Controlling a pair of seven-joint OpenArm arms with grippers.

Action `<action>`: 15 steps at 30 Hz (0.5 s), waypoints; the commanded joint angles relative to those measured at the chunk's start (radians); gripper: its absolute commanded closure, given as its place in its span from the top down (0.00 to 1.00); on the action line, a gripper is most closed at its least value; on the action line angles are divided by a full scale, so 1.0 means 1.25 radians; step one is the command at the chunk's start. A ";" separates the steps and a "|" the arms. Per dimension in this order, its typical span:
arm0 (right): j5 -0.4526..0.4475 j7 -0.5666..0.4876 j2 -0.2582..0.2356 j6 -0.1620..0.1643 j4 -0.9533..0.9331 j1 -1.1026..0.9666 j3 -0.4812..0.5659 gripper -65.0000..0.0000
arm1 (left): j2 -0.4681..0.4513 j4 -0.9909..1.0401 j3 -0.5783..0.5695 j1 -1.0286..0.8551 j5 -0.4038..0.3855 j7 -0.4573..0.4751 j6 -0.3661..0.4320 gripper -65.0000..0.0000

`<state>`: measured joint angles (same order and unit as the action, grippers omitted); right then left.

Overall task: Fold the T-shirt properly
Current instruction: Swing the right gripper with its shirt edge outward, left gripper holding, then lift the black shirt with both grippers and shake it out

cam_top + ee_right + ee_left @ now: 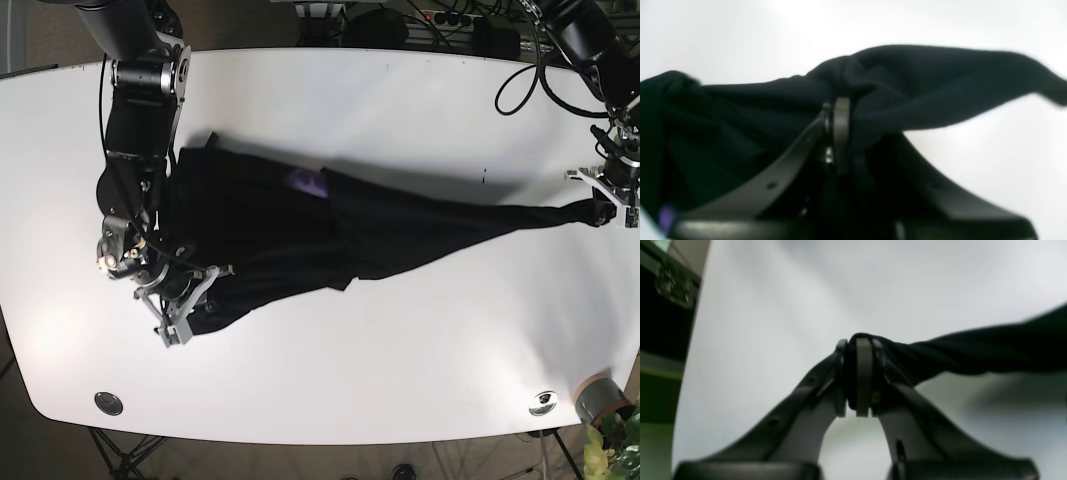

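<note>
Between both pincers, soft black T-shirt [330,235] stretches.

Both arms are built from black, rounded housings, as seen in the base view. The left gripper [858,376] is formed of two dark grey curved fingers [796,413] with small round holes along their sides; between the jaws, grey pads are edged in black, and a brass-coloured screw is set just below them. The right gripper [840,133] shows the same curved dark fingers [773,186], a grey pad and a bright metal fastener below the jaws. Black cables [525,75] are looped beside the left arm
</note>
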<state>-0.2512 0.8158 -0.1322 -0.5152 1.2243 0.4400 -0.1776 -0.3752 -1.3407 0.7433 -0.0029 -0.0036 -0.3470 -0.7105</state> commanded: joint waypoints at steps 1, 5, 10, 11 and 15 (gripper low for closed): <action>-0.014 0.012 -0.018 -0.003 0.053 0.056 -0.002 0.03 | -0.023 -0.016 0.004 0.041 -0.006 0.022 0.010 0.00; -0.014 0.061 -0.025 -0.003 0.110 0.113 -0.002 0.03 | -0.023 -0.041 -0.016 0.101 -0.005 0.020 0.010 0.00; -0.016 0.105 -0.054 -0.005 0.126 0.217 -0.001 0.03 | -0.049 -0.070 -0.090 0.174 -0.004 0.020 0.010 0.00; -0.016 0.110 -0.058 -0.005 0.126 0.238 -0.001 0.03 | -0.056 -0.073 -0.102 0.186 -0.004 0.019 0.010 0.00; -0.016 0.115 -0.081 -0.005 0.121 0.320 0.000 0.03 | -0.075 -0.073 -0.120 0.248 -0.003 0.019 0.010 0.00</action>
<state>-0.2626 0.9901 -0.2138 -0.5243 1.3598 0.7734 -0.1768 -0.4274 -1.4128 0.5858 0.2668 -0.0055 -0.3428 -0.7200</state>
